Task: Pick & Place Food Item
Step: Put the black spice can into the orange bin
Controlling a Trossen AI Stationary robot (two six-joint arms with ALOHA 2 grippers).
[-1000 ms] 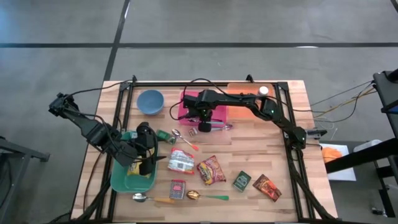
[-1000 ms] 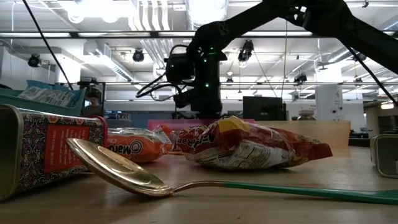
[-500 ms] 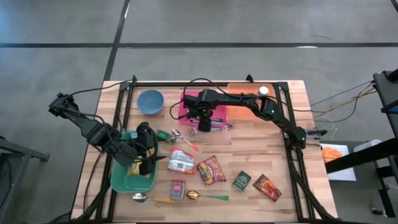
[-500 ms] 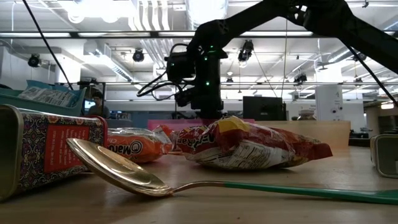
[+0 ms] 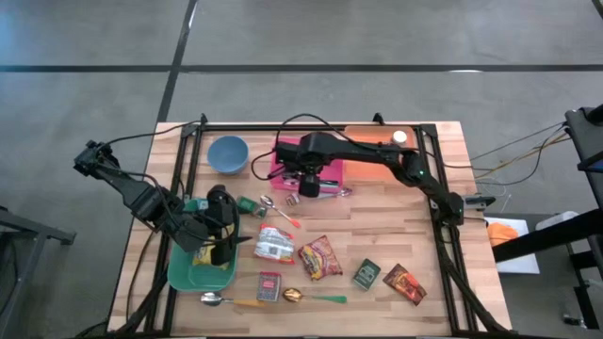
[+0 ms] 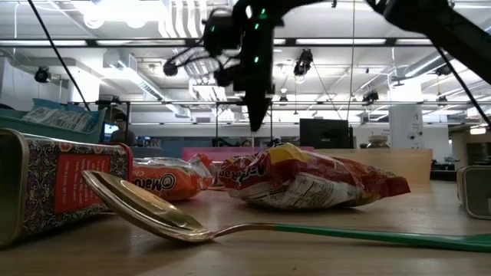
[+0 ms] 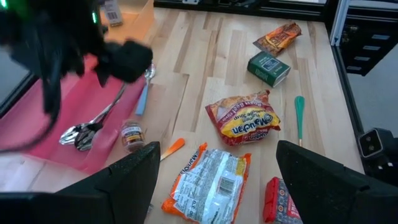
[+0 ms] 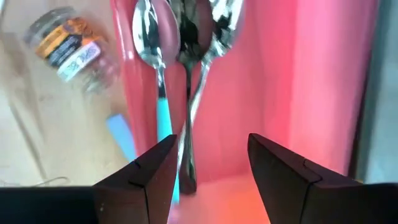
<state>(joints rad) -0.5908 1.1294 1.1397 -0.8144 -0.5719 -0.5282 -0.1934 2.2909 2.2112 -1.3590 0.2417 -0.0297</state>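
Observation:
Several food packets lie on the wooden table: a white-and-orange packet (image 5: pixel 275 244), a red noodle packet (image 5: pixel 320 256), a green box (image 5: pixel 366 274) and a brown-red packet (image 5: pixel 405 282). My right gripper (image 8: pixel 211 158) is open with nothing between its fingers. It hangs above the pink tray (image 5: pixel 285 168), pointing down (image 6: pixel 257 119) at a bunch of spoons (image 8: pixel 183 56) that lie flat on it. A small jar (image 8: pixel 68 46) lies on the wood beside the tray. My left gripper (image 5: pixel 231 240) stands open over the green tray (image 5: pixel 193 273), looking out over the packets (image 7: pixel 208 186).
A blue bowl (image 5: pixel 228 153) stands at the far left. An orange board (image 5: pixel 369 151) with a white bottle (image 5: pixel 400 137) sits at the far right. A red tin (image 5: pixel 268 285), a gold spoon with a green handle (image 5: pixel 311 298) and another spoon (image 5: pixel 221 300) lie near the front edge.
My right gripper has risen straight up from the pink tray, mostly in the last half second, and now hangs well clear of it. The spoons stay flat on the tray. Nothing else has shifted.

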